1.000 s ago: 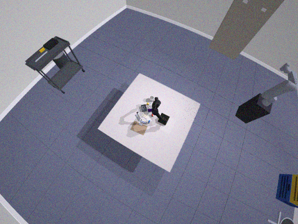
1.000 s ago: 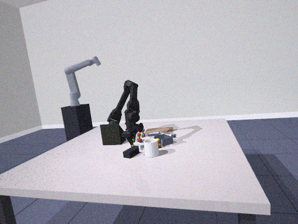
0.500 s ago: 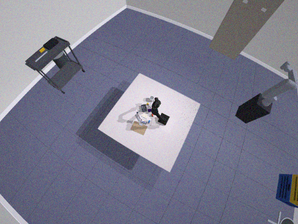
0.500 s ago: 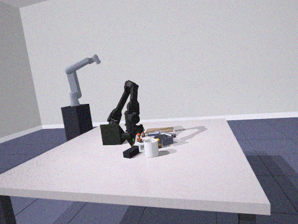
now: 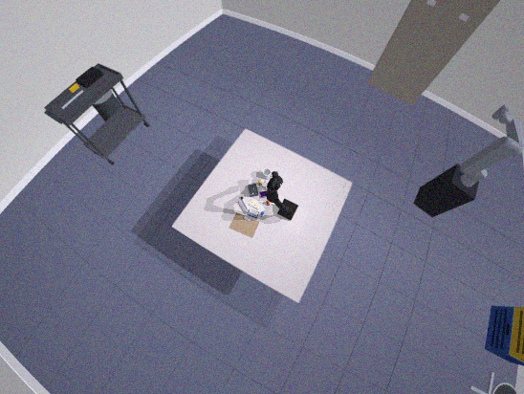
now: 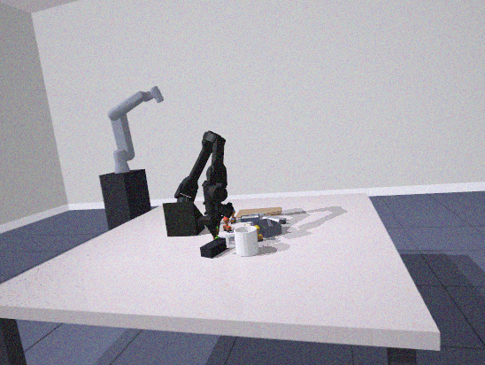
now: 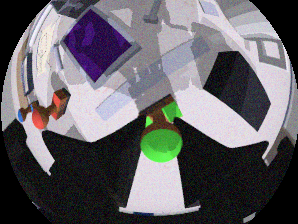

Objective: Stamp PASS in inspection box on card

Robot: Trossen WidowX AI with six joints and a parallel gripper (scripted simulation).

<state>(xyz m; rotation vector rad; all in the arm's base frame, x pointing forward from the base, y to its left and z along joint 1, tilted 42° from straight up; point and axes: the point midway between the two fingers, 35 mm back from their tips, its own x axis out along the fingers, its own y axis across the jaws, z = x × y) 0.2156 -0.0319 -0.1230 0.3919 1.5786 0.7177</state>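
Note:
The green-knobbed stamp stands on the table, its brown neck and block beyond the knob in the wrist view. My gripper is down at it, with one finger on each side, closed in against the stamp just below the knob. The purple ink pad lies open up and left of the stamp in the wrist view. A pale card lies farther left; its box and print cannot be read. The stamp's underside is hidden.
A red-knobbed stamp and a blue one stand left in the wrist view. A clear ruler lies beyond the held stamp. A black block and white mug are close by.

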